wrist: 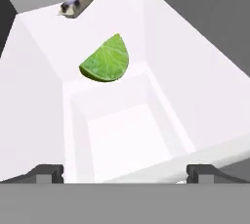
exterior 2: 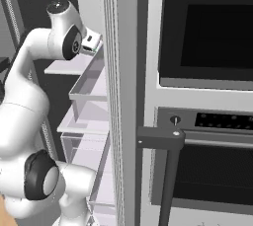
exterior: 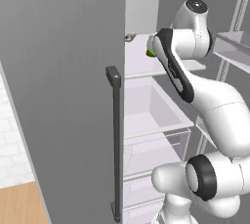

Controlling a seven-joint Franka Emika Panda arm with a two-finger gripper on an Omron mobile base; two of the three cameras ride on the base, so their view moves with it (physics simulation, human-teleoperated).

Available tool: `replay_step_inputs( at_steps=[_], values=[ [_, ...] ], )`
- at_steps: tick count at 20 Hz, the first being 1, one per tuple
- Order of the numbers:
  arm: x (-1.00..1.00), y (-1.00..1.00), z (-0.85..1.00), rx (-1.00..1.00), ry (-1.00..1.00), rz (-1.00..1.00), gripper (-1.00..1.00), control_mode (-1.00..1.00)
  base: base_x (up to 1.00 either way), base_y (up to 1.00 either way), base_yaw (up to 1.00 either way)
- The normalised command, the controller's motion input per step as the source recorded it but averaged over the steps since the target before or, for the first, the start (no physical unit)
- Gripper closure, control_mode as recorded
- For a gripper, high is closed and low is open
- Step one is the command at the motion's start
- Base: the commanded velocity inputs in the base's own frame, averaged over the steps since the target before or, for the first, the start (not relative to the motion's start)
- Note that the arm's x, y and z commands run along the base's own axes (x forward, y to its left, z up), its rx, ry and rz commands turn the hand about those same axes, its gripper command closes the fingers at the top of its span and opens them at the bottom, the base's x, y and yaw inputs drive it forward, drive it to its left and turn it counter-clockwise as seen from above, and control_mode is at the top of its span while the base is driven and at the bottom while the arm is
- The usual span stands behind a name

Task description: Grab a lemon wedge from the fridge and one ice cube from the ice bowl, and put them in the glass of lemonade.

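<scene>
The lemon wedge (wrist: 105,59), a small bright green piece, lies on a white shelf (wrist: 44,100) inside the open fridge (exterior: 58,96). In the left base view a sliver of the lemon wedge (exterior: 151,52) peeks out beside my hand. My gripper (wrist: 126,173) is open, its two dark fingertips (wrist: 46,173) wide apart with nothing between them. It hovers short of the wedge and points at it across the front of the shelf. The ice bowl, the ice cube and the glass of lemonade are out of view.
A small grey and beige item (wrist: 77,1) lies at the back of the shelf. The fridge's left door, with its dark bar handle (exterior: 115,145), stands open beside my arm. The right door (exterior 2: 123,96) is edge-on, with door bins (exterior 2: 89,84). The black oven column (exterior 2: 207,96) stands to the right.
</scene>
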Motion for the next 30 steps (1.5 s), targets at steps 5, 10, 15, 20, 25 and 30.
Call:
replay_step_inputs(
  at_steps=[5, 10, 15, 20, 25, 30],
  values=[
    [0.38, 0.05, 0.10, 0.07, 0.00, 0.10, -1.00, -1.00, 0.00, 0.00, 0.00],
    [0.24, 0.20, 0.03, 0.00, 0.00, -0.02, -1.00, -1.00, 0.00, 0.00, 0.00],
    [0.78, 0.31, -0.08, 0.00, 0.00, -0.17, -1.00, -1.00, 0.00, 0.00, 0.00],
    [0.56, 0.04, -0.01, 0.00, 0.00, -0.24, -1.00, -1.00, 0.00, 0.00, 0.00],
    [0.51, -0.03, -0.06, 0.00, 0.00, -0.22, -1.00, -1.00, 0.00, 0.00, 0.00],
    [0.15, 0.00, 0.00, 0.00, 0.01, -0.02, -1.00, -1.00, 0.00, 0.00, 0.00]
  ],
)
